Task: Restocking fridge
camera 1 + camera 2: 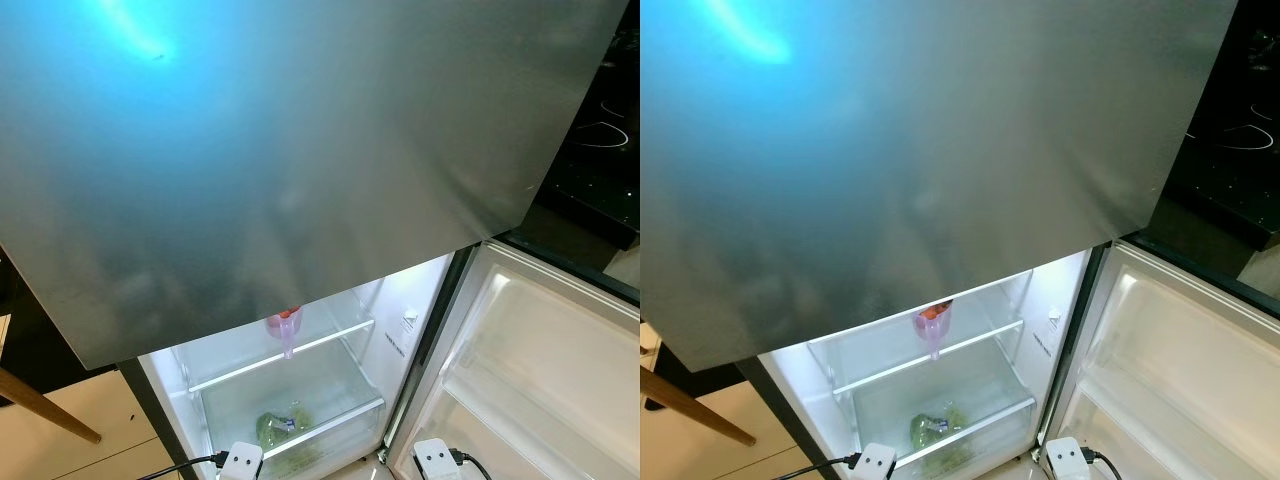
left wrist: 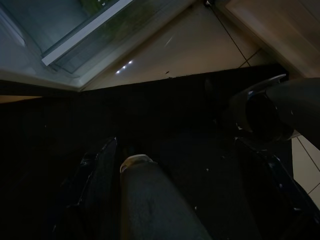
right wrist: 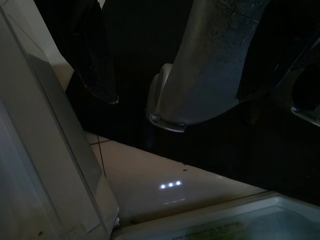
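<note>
I see a brushed-steel freezer door [image 1: 300, 150] above the open fridge [image 1: 300, 400]; a pinkish cup [image 1: 285, 325] sits on its glass shelf, bagged greens [image 1: 285, 425] in the drawer. Both end effectors hang low; grip I cannot tell.

Fridge [image 1: 300, 180] stood open – lit inside; pink cup [image 1: 285, 325] on glass shelf, bagged greens [image 1: 283, 428] in drawer below.

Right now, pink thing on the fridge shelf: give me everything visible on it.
The pink cup is small, translucent plastic by its look, with a narrow handle pointing to the front. It stands upright at the front edge of the glass shelf in the lit, open fridge. Something red-orange sits inside at its top; too small to identify. The grey upper door hides its rim. Nothing else touches it.
</note>
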{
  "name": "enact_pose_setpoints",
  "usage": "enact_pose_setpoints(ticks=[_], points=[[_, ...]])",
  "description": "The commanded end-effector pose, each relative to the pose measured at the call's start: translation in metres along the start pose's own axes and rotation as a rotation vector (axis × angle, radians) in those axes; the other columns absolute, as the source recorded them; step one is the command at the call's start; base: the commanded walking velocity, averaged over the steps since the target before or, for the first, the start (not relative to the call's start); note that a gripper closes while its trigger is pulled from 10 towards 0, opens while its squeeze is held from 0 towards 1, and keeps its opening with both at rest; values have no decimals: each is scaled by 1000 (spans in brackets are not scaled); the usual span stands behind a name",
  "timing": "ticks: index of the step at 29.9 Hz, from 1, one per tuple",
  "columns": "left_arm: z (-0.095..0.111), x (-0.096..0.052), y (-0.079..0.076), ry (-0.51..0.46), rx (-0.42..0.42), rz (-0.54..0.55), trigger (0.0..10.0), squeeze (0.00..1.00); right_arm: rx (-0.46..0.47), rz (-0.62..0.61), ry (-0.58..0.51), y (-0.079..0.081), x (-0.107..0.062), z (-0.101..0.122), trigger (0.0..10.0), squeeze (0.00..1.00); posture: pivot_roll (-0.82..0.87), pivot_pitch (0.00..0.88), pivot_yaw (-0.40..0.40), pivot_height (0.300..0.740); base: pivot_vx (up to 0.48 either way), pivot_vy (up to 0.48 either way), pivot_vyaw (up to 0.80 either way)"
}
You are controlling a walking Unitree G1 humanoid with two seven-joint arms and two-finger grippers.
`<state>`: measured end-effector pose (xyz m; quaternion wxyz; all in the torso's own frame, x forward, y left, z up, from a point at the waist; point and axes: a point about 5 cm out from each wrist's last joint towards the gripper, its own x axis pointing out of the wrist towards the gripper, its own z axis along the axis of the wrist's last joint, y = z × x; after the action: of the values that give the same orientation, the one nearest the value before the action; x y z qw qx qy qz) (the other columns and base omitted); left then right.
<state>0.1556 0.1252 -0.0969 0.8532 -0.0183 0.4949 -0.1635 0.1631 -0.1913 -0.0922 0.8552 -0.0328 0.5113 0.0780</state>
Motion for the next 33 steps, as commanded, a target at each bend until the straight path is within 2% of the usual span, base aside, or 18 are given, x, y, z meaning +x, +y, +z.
enact_pose_setpoints(ticks=[1,33], points=[[-4,0,-2,20,-1,-3,10000,0,4,0,11,1,0,-3,10000,0,-45,0,-34,740,0,0,0],[-4,0,-2,20,-3,-3,10000,0,5,-1,12,0,0,-4,10000,0,-47,0,-34,740,0,0,0]])
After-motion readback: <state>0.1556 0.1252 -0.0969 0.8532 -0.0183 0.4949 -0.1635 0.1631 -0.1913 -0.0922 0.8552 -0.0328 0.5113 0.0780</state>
